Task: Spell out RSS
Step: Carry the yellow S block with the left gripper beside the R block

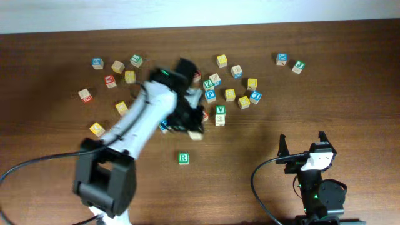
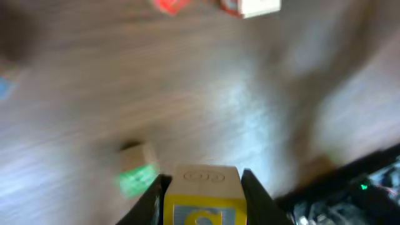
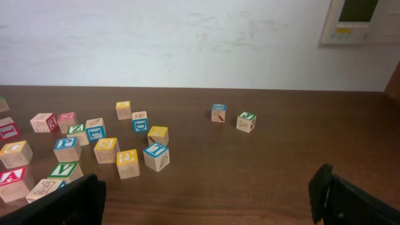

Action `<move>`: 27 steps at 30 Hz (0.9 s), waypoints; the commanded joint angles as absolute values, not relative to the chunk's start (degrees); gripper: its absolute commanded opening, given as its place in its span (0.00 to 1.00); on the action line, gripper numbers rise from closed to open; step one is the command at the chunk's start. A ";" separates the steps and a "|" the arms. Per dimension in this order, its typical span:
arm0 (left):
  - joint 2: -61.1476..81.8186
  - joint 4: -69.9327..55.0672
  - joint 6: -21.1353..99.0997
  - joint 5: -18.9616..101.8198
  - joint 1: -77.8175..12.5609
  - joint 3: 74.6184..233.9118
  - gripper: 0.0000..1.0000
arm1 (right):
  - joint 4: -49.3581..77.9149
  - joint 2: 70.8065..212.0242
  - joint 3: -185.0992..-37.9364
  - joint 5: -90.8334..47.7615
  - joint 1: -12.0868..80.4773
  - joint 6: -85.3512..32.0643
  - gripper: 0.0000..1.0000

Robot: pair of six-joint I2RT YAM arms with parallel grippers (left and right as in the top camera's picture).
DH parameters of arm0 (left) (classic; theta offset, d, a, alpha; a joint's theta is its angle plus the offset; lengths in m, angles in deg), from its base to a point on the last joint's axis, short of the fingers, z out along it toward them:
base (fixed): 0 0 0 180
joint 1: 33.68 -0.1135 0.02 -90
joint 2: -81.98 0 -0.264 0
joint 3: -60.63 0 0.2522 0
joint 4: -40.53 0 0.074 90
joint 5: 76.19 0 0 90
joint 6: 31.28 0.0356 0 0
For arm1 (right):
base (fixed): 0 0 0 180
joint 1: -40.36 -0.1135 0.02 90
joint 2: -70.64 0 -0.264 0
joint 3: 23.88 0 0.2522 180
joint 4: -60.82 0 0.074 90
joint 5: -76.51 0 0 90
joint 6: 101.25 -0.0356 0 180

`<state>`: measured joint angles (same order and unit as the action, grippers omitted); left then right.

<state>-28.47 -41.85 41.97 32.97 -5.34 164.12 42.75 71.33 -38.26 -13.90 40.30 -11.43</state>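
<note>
1. Left claw (image 2: 202,182) grips a yellow-edged block (image 2: 202,199) tight between its fingers, the letter cut off from view.
2. Green R block (image 1: 183,158) lies on the surface (image 1: 250,187), at six o'clock from that claw.
3. Right claw (image 1: 301,145) gapes wide, empty.

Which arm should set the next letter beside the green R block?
Left. The left gripper clamps a yellow-framed wooden block near the green R block; the right gripper sits open, empty, farther away.
</note>
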 commanded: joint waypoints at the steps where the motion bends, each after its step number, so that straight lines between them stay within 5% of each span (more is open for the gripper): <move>1: -27.71 -36.19 31.04 29.41 1.41 155.86 0.23 | 42.44 71.05 -37.96 -13.44 40.00 -11.67 0.98; 7: -27.71 -28.40 14.51 12.47 8.45 147.80 0.25 | 42.44 71.05 -37.96 -13.44 40.00 -11.65 0.98; 12: -27.71 -22.07 14.58 5.50 9.09 145.09 0.27 | 42.44 71.05 -37.96 -13.44 40.00 -11.67 0.98; 27: -27.71 -25.32 14.64 14.09 9.30 144.91 0.28 | 42.44 71.05 -37.96 -13.44 40.00 -11.65 0.98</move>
<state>-28.47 -24.91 15.32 12.82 9.11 145.46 42.77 71.44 -38.26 -13.90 40.33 -11.47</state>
